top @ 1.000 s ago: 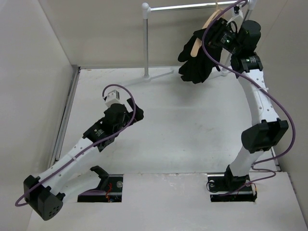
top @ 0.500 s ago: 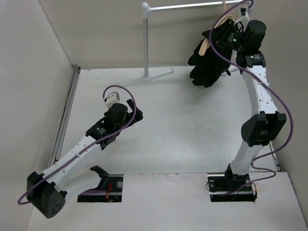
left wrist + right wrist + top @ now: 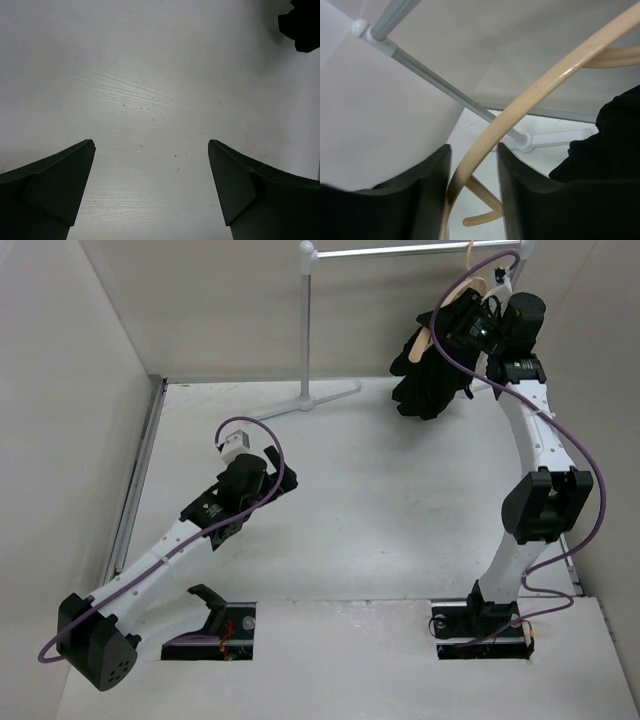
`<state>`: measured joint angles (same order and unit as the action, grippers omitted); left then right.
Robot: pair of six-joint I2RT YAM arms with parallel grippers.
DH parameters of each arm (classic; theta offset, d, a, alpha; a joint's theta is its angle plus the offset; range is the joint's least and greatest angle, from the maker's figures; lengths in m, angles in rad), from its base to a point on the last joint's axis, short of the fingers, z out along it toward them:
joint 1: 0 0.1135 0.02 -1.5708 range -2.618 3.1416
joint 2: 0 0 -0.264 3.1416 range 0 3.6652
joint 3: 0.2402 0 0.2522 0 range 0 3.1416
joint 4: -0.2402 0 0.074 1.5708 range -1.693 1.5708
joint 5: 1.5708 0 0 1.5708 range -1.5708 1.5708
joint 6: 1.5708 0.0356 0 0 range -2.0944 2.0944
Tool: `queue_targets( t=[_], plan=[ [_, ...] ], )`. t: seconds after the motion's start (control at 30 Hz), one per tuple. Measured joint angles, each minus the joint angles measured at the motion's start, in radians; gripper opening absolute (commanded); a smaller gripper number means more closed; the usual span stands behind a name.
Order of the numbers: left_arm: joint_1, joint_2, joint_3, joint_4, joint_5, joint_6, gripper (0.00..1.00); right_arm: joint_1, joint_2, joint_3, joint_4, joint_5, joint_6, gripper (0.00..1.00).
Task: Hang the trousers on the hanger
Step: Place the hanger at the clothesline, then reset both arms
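Note:
The black trousers (image 3: pixel 425 375) hang draped over the tan wooden hanger (image 3: pixel 433 330), in the air at the back right, just below the rail. My right gripper (image 3: pixel 468 322) is opening around the hanger. In the right wrist view the hanger's curved arm (image 3: pixel 535 95) runs between the two fingers (image 3: pixel 425 190), and the trousers (image 3: pixel 607 145) show at the right edge. My left gripper (image 3: pixel 268 462) is open and empty, low over the table at centre left. Its wrist view shows its fingers (image 3: pixel 55 185) wide apart above bare tabletop.
The grey metal rail (image 3: pixel 400 252) runs across the back on a post (image 3: pixel 305 320) with white feet (image 3: pixel 330 395); it also shows in the right wrist view (image 3: pixel 435 70). Walls close in on the left, back and right. A dark shape (image 3: pixel 300 25) sits at the left wrist view's top right.
My right arm has carried the hanger and trousers down and to the right, closer to the rail's end. The left arm has barely moved.

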<state>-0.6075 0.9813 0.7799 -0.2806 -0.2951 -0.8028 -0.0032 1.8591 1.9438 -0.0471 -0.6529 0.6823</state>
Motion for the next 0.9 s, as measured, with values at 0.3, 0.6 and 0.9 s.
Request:
queue_targets(
  t=[0.3, 0.6, 0.9],
  plan=[
    [0.021, 0.005, 0.000, -0.001, 0.001, 0.000, 1.00, -0.002, -0.039, -0.086, 0.011, 0.052, -0.017, 0.89],
    [0.061, 0.006, 0.018, -0.008, 0.023, 0.000, 1.00, -0.006, -0.181, -0.153, 0.013, 0.098, -0.024, 1.00],
    [0.088, 0.090, 0.147, -0.041, 0.036, 0.008, 1.00, -0.008, -0.502, -0.510, 0.033, 0.229, -0.017, 1.00]
  ],
)
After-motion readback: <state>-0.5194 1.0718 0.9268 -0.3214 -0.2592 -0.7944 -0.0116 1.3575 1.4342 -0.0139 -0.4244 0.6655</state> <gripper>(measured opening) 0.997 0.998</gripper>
